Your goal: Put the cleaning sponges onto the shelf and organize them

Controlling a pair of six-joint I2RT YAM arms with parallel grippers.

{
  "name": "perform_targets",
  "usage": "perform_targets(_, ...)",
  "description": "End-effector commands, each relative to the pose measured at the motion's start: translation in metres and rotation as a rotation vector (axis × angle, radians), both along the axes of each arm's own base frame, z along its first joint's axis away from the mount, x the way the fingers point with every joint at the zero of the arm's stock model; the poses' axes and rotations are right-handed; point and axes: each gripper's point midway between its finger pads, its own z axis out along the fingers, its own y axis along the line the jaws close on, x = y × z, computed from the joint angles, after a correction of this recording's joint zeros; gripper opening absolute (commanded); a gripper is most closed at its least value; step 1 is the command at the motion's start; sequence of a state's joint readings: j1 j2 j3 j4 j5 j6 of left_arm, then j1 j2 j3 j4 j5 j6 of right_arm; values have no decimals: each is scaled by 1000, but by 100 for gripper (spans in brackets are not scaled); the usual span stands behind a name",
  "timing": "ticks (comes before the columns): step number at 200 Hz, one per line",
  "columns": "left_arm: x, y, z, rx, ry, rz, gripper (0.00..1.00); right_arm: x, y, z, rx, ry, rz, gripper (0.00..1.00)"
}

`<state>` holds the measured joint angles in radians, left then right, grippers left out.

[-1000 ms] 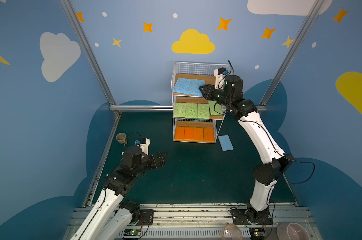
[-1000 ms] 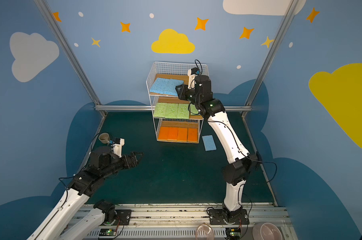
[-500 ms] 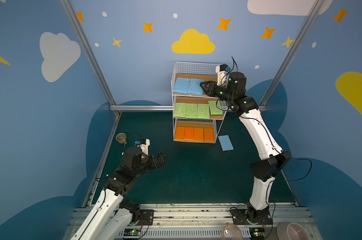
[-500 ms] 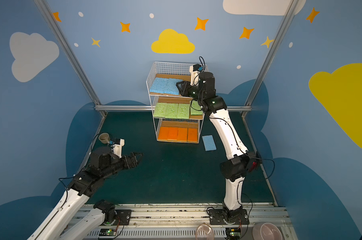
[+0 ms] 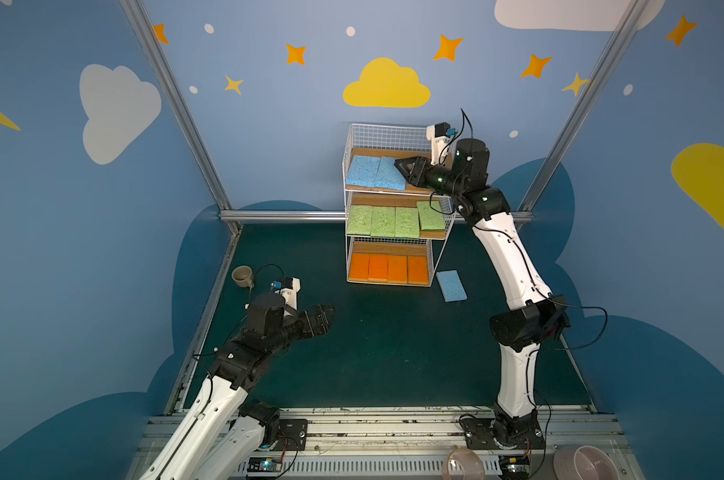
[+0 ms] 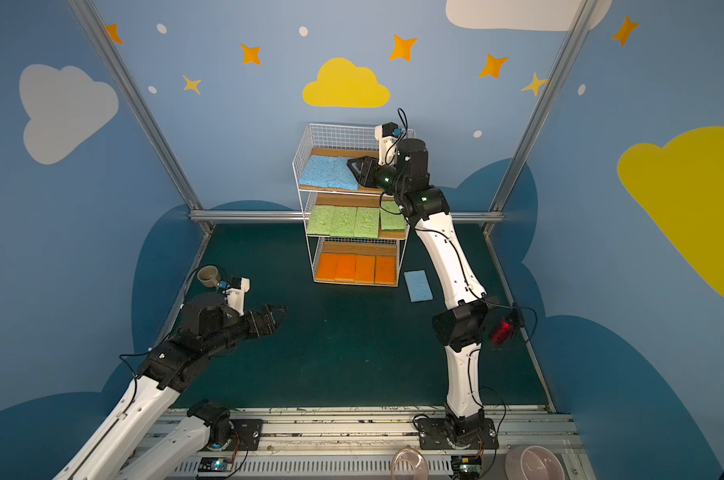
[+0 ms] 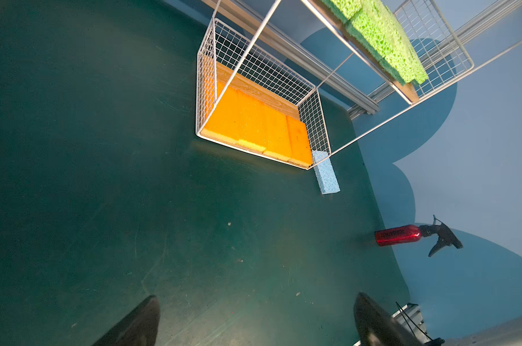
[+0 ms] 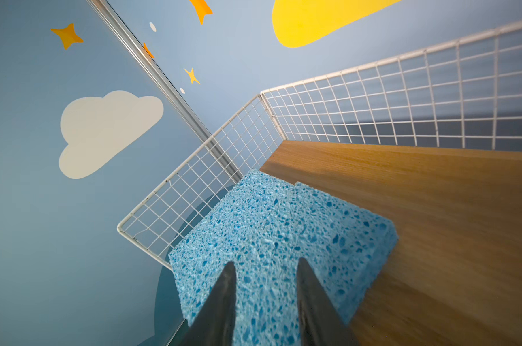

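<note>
Moved: right tool risen above two porous rectangular blue sponges, jaws slightly apart, empty; left tool wide apart; shelf white wire, wood boards.

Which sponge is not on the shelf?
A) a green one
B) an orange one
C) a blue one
C: one blue sponge lies flat on the mat, right beside the shelf.

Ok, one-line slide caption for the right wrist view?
Right hand open over two light blue porous sponges side by side on the top wooden board of the white wire-grid shelf.
</note>
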<state>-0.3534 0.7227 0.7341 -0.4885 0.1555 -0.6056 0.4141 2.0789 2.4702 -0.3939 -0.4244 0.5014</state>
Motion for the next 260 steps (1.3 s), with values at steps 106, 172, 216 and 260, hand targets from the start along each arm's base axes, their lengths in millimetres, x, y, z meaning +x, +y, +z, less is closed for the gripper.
perform_targets(106, 6, 2, -5, 25, -34, 8, 100, -117, -9, 48, -72, -227, 8, 52)
perform_targets(172, 21, -29, -39, 58, -23, -12, 100, -185, -60, -48, -125, -21, -105, 51)
perform_targets(216, 36, -53, -59, 61, 8, -44, 100, -222, -114, -135, -80, 173, -216, 43)
perform_targets(260, 46, -65, -79, 56, 49, -58, 100, -211, -162, -236, 25, 467, -395, 42)
